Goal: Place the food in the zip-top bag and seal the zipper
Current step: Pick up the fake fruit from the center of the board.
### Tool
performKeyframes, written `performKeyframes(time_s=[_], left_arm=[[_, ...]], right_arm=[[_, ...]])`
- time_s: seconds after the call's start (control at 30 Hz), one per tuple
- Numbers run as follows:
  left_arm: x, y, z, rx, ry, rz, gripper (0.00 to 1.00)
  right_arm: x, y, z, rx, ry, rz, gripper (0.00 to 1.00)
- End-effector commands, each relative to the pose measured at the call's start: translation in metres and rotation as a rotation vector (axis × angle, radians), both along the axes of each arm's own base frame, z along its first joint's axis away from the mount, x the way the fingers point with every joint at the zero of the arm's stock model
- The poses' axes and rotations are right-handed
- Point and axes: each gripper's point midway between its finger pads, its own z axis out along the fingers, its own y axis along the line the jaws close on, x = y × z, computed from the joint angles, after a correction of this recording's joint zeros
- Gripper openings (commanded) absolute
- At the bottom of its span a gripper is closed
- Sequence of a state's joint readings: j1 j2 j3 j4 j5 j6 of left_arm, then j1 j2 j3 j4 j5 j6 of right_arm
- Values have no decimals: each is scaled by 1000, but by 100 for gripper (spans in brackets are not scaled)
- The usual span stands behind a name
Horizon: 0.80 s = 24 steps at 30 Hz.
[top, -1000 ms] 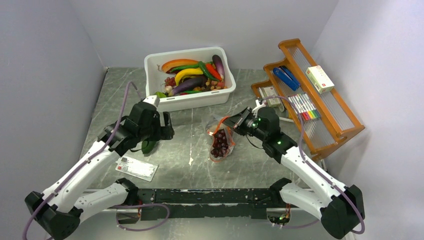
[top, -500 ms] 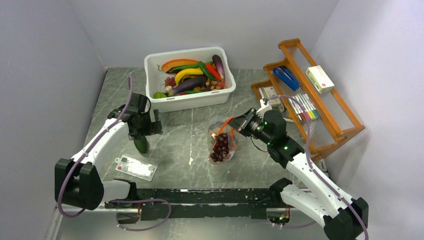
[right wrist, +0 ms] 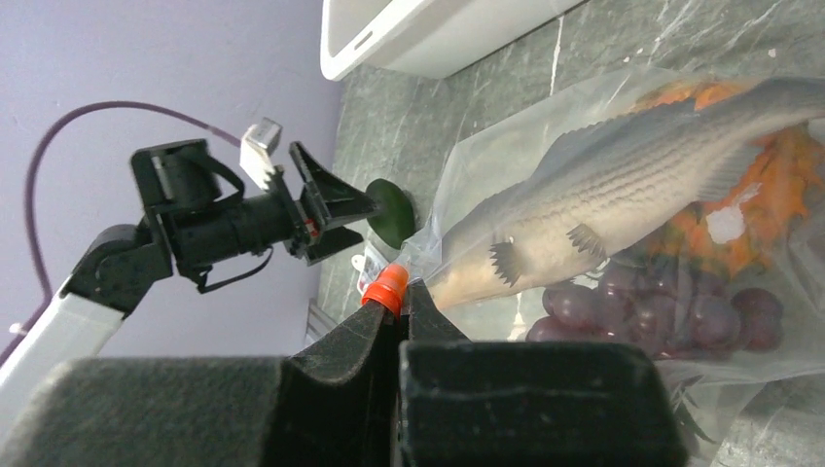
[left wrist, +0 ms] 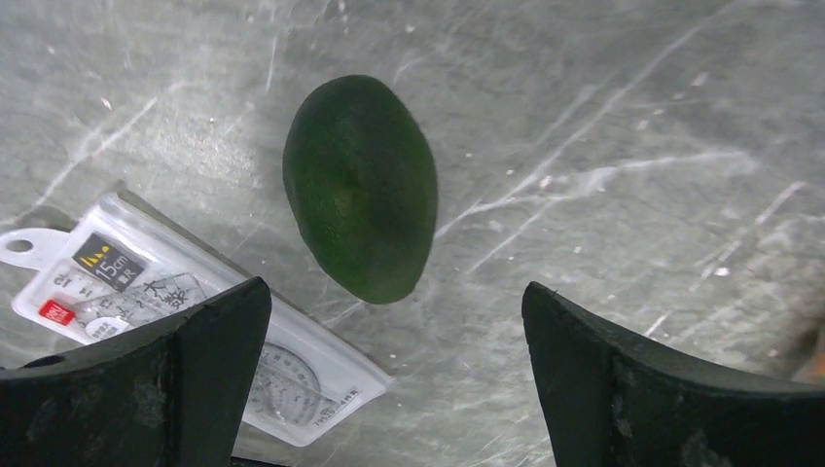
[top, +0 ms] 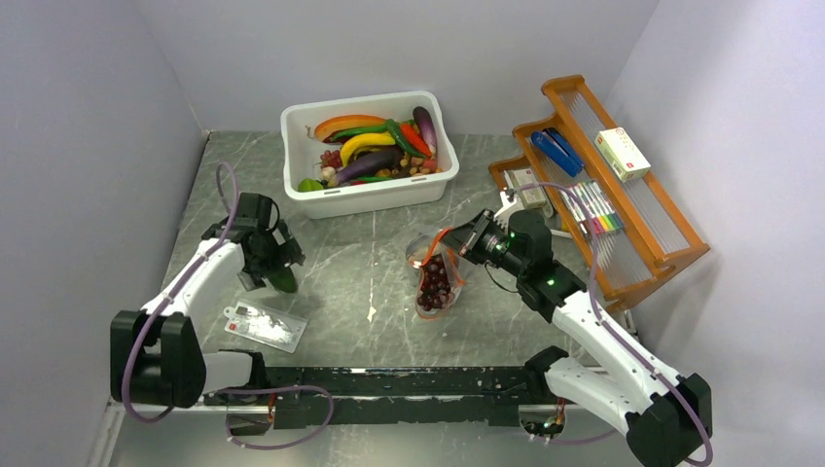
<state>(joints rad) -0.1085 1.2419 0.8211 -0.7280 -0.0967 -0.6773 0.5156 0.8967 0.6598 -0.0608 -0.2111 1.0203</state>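
At the left of the top view, your left gripper point(top: 273, 264) stands spread as wide as it goes and holds nothing. It points down at the table, forearm stretched up the frame from its base. The green piece point(left wrist: 360, 190) lies on the bare table between and just beyond the open fingers, apart from both, with a white card point(left wrist: 146, 316) beside it. That piece is not yet bagged.

At centre, the zip-top bag point(top: 435, 282) hangs lifted by its top edge and already holds the grape bunch point(right wrist: 637, 309), a striped toy fish point(right wrist: 632, 185) and something orange point(right wrist: 749, 209) behind it. Its mouth looks unsealed.

To the right, your right gripper point(right wrist: 399, 309) is clamped tight on the bag's mouth at the orange end of the zipper point(right wrist: 387, 288). Its arm reaches in from the lower right, wrist turned leftward.

By my judgement, loading is mostly done; the green piece and the sealing remain.
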Motion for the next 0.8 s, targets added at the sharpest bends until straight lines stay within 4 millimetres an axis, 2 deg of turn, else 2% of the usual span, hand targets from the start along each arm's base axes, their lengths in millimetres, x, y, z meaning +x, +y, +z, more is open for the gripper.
performKeyframes(time_s=[0.0, 0.07, 0.23, 0.3, 0.43, 0.53, 0.67, 0.77], left_arm=[[-3, 1, -24, -31, 56, 86, 98], [-4, 3, -32, -29, 66, 104, 95], [11, 3, -36, -20, 23, 73, 76], [14, 5, -39, -3, 26, 56, 75], [19, 10, -49, 34, 40, 39, 79], [24, 9, -53, 33, 34, 19, 70], [31, 4, -37, 26, 11, -42, 39], [32, -9, -10, 20, -49, -106, 32]], right_arm=[[5, 1, 17, 26, -68, 2, 0], [5, 1, 16, 28, -65, 0, 0], [5, 1, 14, 9, -59, 9, 0], [5, 2, 14, 4, -58, 15, 0], [6, 3, 14, 5, -55, 17, 0], [7, 4, 12, 7, -48, 20, 0], [7, 5, 8, -1, -31, 23, 0], [7, 6, 5, 21, 8, 13, 0]])
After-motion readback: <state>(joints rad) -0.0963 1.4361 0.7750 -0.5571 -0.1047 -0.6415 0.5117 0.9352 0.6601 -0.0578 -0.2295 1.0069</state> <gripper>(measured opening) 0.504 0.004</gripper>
